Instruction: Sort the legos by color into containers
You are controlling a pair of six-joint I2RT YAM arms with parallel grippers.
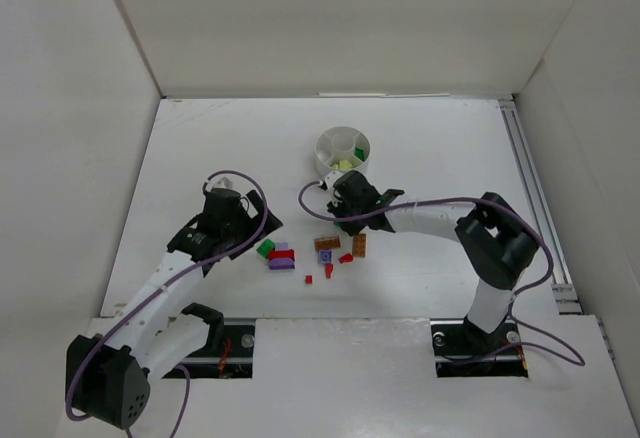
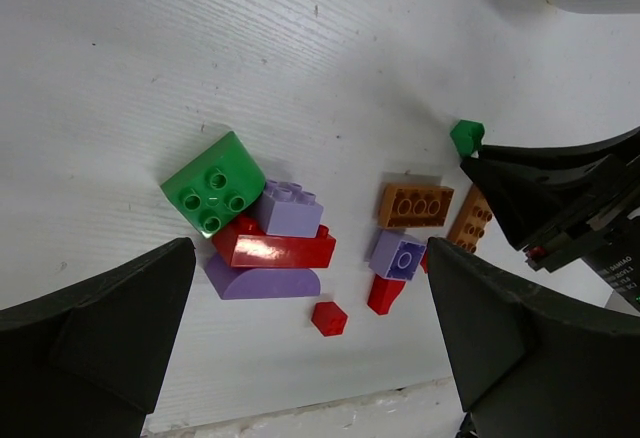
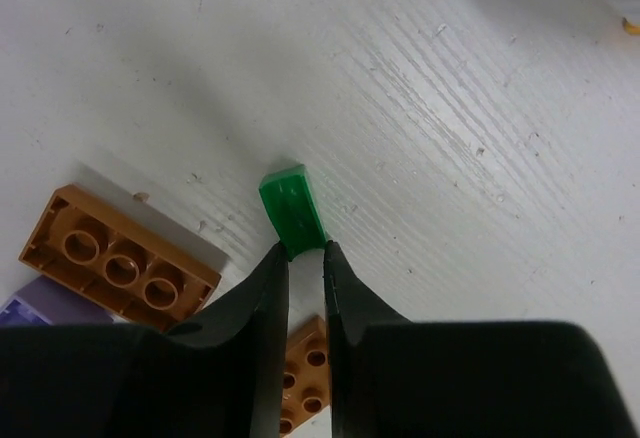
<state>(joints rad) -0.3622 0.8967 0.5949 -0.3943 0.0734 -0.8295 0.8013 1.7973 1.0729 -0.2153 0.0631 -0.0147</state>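
Right hand [image 3: 303, 255] closed down to a sliver, nipping the near end of a small green sloped lego [image 3: 293, 208] between its fingertips. Rest of that piece jutting out beyond the tips, low at the tabletop [image 1: 430, 148]; resting or lifted, not clear. From above, set just near of the round white dish [image 1: 322, 148], between it and the loose pile. Close on the near side of the gripped piece, an upside-down orange-brown brick with three round tubes showing, and an orange-brown plate [image 3: 118, 256] partly hidden under the fingers.

Left hand [image 2: 310, 253] spread wide, holding nothing, hovering over the left part of the pile. Between its fingers: a green two-by-two brick [image 2: 213, 183] touching a purple two-by-two brick [image 2: 288, 208], a long red brick [image 2: 275, 248] tight against both, and a purple half-round piece [image 2: 262, 280] against the red one's near side. Apart from that cluster, a tiny red piece [image 2: 329, 318], then a red sloped piece [image 2: 385, 293] touching a small purple brick [image 2: 398, 255].

In the dish: lime-yellow pieces [image 1: 345, 164] in the near section, a green piece [image 1: 359, 151] in the right section; other sections too small to read
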